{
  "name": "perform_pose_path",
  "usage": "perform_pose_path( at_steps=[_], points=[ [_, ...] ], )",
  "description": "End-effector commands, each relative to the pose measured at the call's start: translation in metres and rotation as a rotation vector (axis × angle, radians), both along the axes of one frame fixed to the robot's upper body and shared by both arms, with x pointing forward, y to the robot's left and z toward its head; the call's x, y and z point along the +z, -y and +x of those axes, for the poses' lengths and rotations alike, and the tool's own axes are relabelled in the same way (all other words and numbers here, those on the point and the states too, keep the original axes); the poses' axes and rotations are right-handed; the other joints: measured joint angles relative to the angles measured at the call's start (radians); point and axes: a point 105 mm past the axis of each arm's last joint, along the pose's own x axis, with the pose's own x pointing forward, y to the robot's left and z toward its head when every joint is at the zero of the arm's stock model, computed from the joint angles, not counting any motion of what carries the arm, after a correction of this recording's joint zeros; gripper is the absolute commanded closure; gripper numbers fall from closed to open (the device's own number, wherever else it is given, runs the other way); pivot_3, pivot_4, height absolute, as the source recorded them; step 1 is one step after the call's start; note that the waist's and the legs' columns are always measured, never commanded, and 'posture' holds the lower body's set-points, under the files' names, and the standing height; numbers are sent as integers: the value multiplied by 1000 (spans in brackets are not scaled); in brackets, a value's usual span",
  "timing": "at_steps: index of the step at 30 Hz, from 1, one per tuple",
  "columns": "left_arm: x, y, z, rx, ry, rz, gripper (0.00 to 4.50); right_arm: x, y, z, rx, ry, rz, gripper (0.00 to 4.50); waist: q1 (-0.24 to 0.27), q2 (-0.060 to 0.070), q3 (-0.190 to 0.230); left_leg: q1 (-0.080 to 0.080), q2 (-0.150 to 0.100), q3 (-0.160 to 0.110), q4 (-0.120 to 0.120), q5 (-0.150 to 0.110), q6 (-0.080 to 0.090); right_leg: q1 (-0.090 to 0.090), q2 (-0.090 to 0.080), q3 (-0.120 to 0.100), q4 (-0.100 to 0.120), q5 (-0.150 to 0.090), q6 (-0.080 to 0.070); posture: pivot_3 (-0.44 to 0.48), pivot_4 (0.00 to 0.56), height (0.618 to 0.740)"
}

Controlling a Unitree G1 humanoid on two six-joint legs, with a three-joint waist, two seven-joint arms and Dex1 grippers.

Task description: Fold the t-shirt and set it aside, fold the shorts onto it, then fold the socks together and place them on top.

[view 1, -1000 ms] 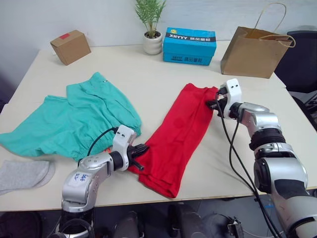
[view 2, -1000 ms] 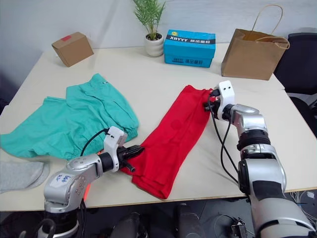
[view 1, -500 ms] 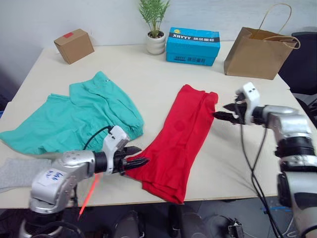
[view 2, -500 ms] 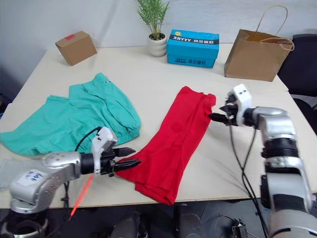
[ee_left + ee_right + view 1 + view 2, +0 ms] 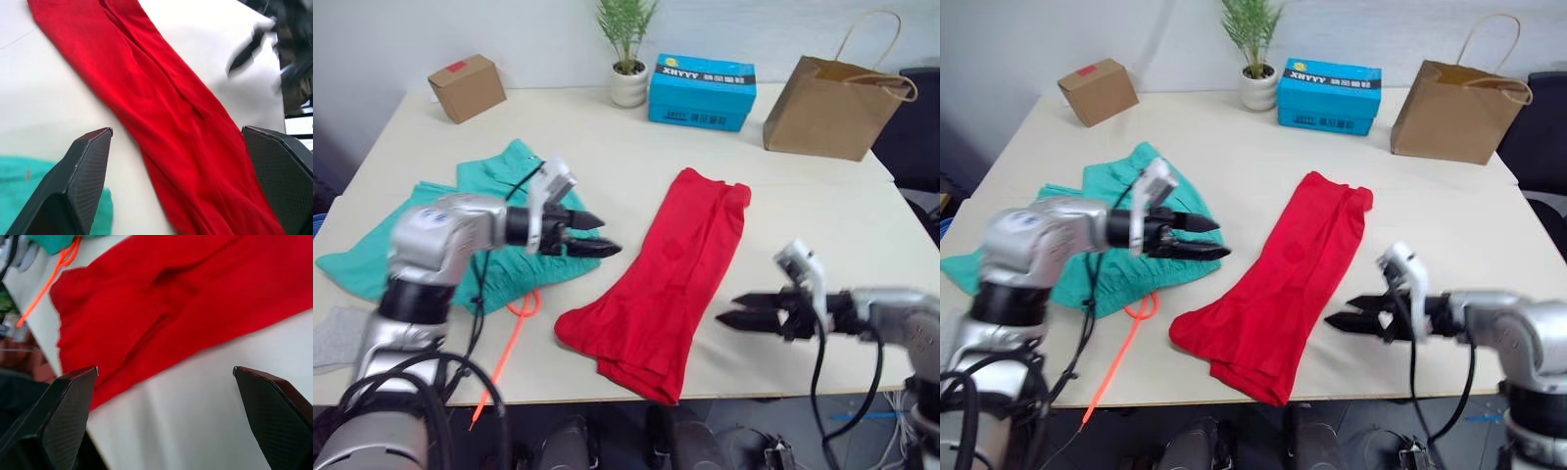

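Both grippers, left (image 5: 607,249) and right (image 5: 729,319), spread and lifted off the t-shirt (image 5: 661,284), now a long strip right of the shorts (image 5: 460,245). Lengthwise fold likely done; crosswise next.

The t-shirt (image 5: 166,112) lay in a long folded strip on the table (image 5: 44,107), between the left gripper's (image 5: 181,191) spread fingers (image 5: 80,181), teal shorts (image 5: 29,196) just beside it.
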Motion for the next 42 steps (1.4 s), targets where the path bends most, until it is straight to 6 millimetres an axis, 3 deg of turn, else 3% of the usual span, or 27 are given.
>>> perform_pose_path(
  at_steps=[1, 7, 10, 13, 16, 20, 23, 25, 30, 36, 42],
  points=[
    [-8, 14, 32, 50, -4, 36, 42, -7, -12, -13, -33, -1, -3, 0, -1, 0, 0, -1, -1, 0, 0, 0, 1, -1, -1, 0, 1, 0, 0, 0, 150, 740],
    [-18, 57, 50, 13, -107, -46, 42, -23, -35, -25, 2, -51, 8, 0, -12, -2, 1, -2, -2, 1, 2, -2, 5, -1, -3, 0, -1, 1, 2, 0, 150, 740],
    [-31, 64, 55, 32, -129, -11, 42, -27, -41, -24, 4, -79, 27, 0, -17, -3, 1, -2, -1, 1, 2, -3, 4, -1, -2, -1, -1, 1, 2, 0, 150, 740],
    [-59, 65, 62, 94, -100, 119, 42, -27, -58, -21, 0, -91, 96, 0, -20, -3, 1, -1, 0, 1, 1, -3, 3, -1, 0, -1, -1, 1, 1, 0, 150, 740],
    [-66, 63, 64, 128, -104, 142, 42, -28, -66, -19, -18, -98, 117, 0, -14, -4, 1, -1, 1, 0, 2, -2, 2, -1, 0, -1, 1, 0, 0, 0, 150, 740],
    [-71, 65, 61, 110, -122, 130, 0, -31, -71, -20, -42, -106, 116, 894, -13, -6, 0, -1, 1, 0, 3, -2, 2, 1, -1, -1, 1, 0, 1, 0, 150, 740],
    [-77, 70, 57, 76, -137, 121, 596, -33, -71, -20, -53, -112, 109, 1925, -12, -6, 0, -1, 0, 0, 3, -2, 3, 0, -1, -1, 2, 0, 1, 0, 150, 740],
    [-78, 72, 58, 97, -128, 102, 1295, -32, -69, -17, -71, -106, 104, 2776, -12, -6, 0, -1, 0, 0, 3, -2, 3, 0, -1, -1, 1, 0, 1, 0, 150, 740],
    [-83, 71, 62, 138, -96, 98, 2744, -29, -62, -11, -92, -93, 89, 4424, -10, -6, 0, -2, 0, 0, 3, -2, 3, 0, -1, -1, 1, 0, 1, 0, 150, 740],
    [-86, 69, 63, 157, -99, 53, 4471, -24, -50, -11, -98, -70, 59, 4500, -9, -6, 0, -2, 0, 0, 3, -3, 3, 0, -1, -1, 0, 1, 1, 0, 150, 740],
    [-67, 58, 74, 267, -58, -56, 4471, -15, -23, -13, -70, -53, -4, 4500, -10, -6, 0, -2, -1, 0, 3, -3, 4, 0, -2, -2, 0, 1, 1, 0, 150, 740]
  ],
)
